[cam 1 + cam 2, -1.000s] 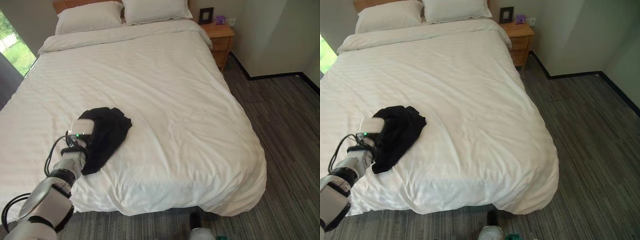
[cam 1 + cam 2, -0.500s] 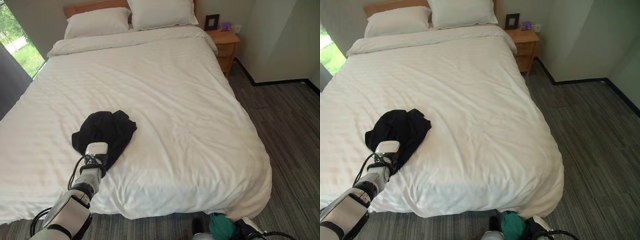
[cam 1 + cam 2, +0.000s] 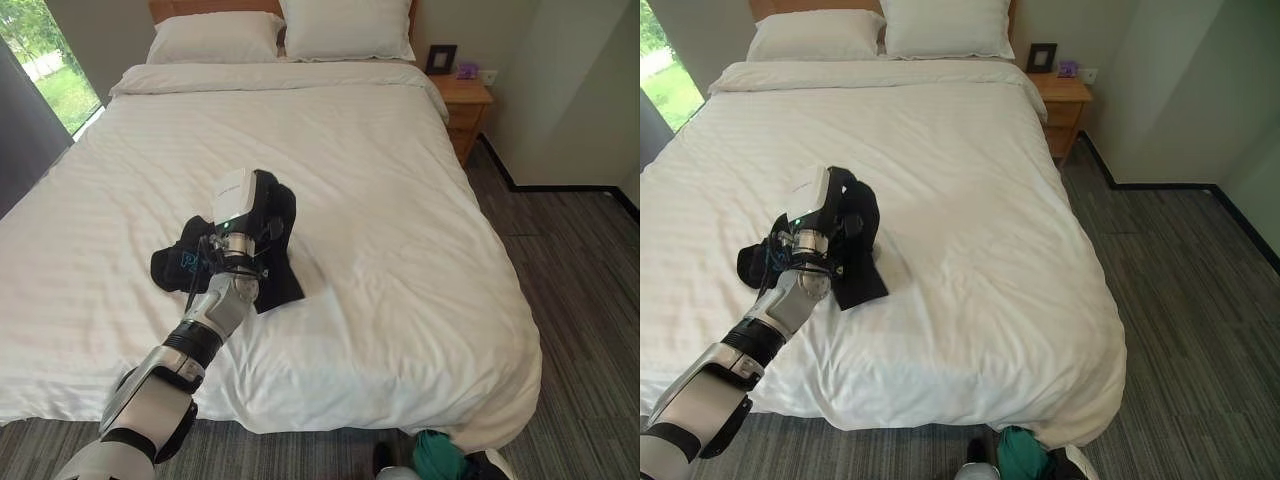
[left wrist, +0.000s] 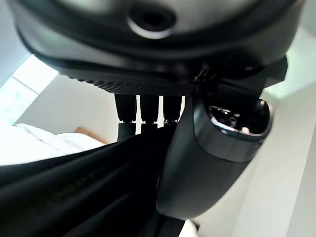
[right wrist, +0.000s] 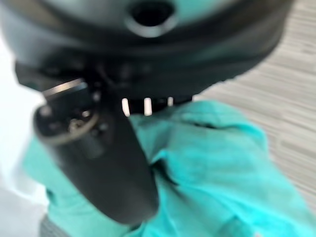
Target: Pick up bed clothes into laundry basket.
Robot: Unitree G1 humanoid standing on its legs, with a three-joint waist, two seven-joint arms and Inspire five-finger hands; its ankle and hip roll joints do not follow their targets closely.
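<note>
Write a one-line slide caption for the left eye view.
Left hand shut on black garment, lifting it off the white bed.

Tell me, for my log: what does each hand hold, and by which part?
Left hand grips black garment by a bunched fold; right hand clutches teal cloth, part unclear.

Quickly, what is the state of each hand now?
Left hand: shut on the black garment.
Right hand: shut on the teal cloth.
</note>
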